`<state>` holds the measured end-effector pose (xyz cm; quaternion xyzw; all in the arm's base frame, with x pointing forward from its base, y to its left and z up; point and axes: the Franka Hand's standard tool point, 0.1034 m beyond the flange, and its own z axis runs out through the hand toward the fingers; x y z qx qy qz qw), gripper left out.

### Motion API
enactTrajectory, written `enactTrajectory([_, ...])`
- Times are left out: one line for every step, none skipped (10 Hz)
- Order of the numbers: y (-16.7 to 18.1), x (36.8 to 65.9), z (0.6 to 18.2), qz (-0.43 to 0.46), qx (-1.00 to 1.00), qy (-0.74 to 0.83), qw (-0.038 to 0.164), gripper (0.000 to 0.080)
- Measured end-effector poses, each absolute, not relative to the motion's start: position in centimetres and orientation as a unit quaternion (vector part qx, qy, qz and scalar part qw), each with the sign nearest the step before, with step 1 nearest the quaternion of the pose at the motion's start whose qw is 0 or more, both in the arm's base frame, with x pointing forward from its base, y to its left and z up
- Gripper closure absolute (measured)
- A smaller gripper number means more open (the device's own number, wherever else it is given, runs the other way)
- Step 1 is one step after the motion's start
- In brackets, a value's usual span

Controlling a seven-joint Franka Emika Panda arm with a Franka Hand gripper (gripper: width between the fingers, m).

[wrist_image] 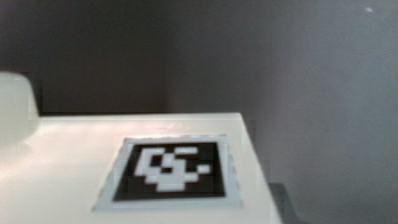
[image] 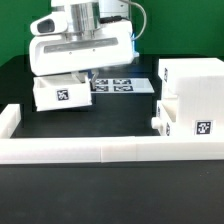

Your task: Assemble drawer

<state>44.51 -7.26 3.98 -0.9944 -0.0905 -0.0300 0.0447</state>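
Observation:
The gripper (image: 76, 74) has closed on the wall of a small white open-top tray (image: 60, 93) at the exterior view's left. The white hand reaches down to the tray's upper edge and partly hides the fingers. The tray has a black-and-white tag on its near face. The wrist view shows this tagged white face (wrist_image: 169, 168) very close, with no fingertips in sight. The tall boxy housing (image: 192, 82) stands at the exterior view's right. A second small tray (image: 172, 118) with a round knob sits at the housing's lower front.
The marker board (image: 122, 84) lies flat on the black table between the tray and the housing. A low white wall strip (image: 100, 150) runs along the near side, with a raised end (image: 9, 118) at the exterior view's left.

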Motion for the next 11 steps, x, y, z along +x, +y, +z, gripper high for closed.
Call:
enactTrajectory([-6.8,45.2,4.8,-0.023,-0.991,-0.124,0.048,0.0755])
enactTrajectory([-6.5,45.9,5.5,-0.014,-0.986,-0.155,0.053,0.0755])
enactTrajectory([-6.4,46.6,6.1,-0.011,-0.983,-0.177,0.055,0.0755])
enactTrajectory([-6.0,47.2,6.6,-0.007,-0.980,-0.190,0.059,0.0755])
enactTrajectory([-5.1,47.6,6.9,0.003,-0.978,-0.201,0.059,0.0755])
enactTrajectory([-4.9,47.7,6.9,0.003,-0.975,-0.216,0.060,0.0755])
enactTrajectory([-5.0,47.6,6.8,0.003,-0.973,-0.221,0.060,0.0755])
enactTrajectory([-5.0,47.6,6.8,0.003,-0.973,-0.224,0.060,0.0755])
enactTrajectory([-5.1,47.7,6.8,0.000,-0.962,-0.268,0.059,0.0755])
enactTrajectory([-5.2,47.9,6.9,-0.004,-0.941,-0.333,0.056,0.0755])
enactTrajectory([-4.9,48.2,7.0,-0.009,-0.924,-0.378,0.050,0.0755])
